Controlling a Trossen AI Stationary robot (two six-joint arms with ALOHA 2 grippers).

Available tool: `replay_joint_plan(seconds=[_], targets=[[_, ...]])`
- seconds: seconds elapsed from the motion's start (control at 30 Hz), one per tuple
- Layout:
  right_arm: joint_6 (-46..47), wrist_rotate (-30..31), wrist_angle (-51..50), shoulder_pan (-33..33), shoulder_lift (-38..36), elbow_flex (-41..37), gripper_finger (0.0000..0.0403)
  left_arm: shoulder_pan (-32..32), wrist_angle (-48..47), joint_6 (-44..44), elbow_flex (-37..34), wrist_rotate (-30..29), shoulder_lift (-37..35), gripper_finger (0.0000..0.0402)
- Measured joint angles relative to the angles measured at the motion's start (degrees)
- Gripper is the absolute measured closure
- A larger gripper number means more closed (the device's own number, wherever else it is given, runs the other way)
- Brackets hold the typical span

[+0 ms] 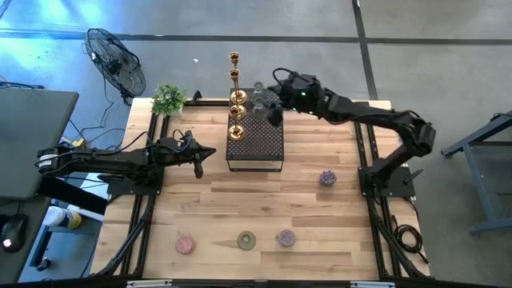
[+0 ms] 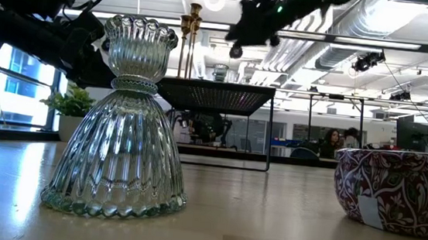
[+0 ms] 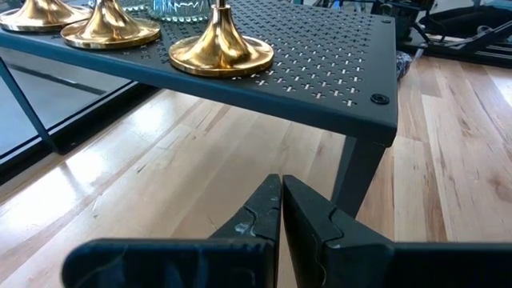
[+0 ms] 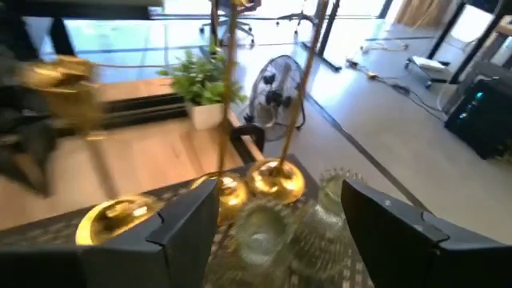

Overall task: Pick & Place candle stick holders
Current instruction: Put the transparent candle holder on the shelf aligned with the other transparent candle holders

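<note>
Several gold candlesticks (image 1: 236, 100) stand by their round bases in a row on the far left part of the black perforated box (image 1: 256, 146). Clear glass holders (image 1: 260, 99) stand beside them. My right gripper (image 1: 274, 110) hovers open over these; in the right wrist view (image 4: 280, 232) its fingers stand on either side of the glass holders (image 4: 264, 228), next to the gold bases (image 4: 276, 180). My left gripper (image 1: 200, 164) is shut and empty, low at the box's left side (image 3: 280, 208). Pink (image 1: 186, 244), green (image 1: 246, 240) and purple (image 1: 286, 237) cups sit near the front edge.
Another purple cup (image 1: 327, 178) sits on the table to the right of the box. A small potted plant (image 1: 169, 98) stands at the far left corner. In the low view the ribbed clear-green holder (image 2: 121, 120) and a patterned cup (image 2: 394, 190) stand close to the camera.
</note>
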Motion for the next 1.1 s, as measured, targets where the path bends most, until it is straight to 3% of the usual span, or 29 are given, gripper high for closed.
replay_joint_plan(seconds=[0.17,0.37,0.43,0.6,0.83,0.97,1.1], targets=[[1.64,1.72,-8.03,6.37,-5.99,-2.45,0.0201,0.01,-0.25,0.0,0.0,0.0,-0.02,0.0392],[7.17,5.01,-1.89,21.52,-9.88,-17.81,0.0359,0.02,-1.28,0.0,0.0,-0.02,0.0,0.0392],[10.07,7.75,1.13,27.05,-10.1,-21.59,0.0391,0.01,-1.25,0.01,0.0,-0.01,-0.01,0.0392],[19.25,13.67,0.68,38.71,-6.32,-23.59,0.0374,0.02,-1.27,0.0,0.0,0.0,-0.02,0.0392],[20.51,8.31,5.06,45.5,3.34,-18.08,0.0377,0.02,-1.57,0.0,0.0,-0.01,0.0,0.0392],[18.94,2.56,0.23,46.44,9.97,-10.22,0.0326,0.02,-1.93,0.0,0.0,0.0,-0.02,0.0392],[14.32,2.05,-6.34,47.13,14.87,-2.38,0.0247,0.02,-2.7,0.01,0.0,-0.01,0.0,0.0392]])
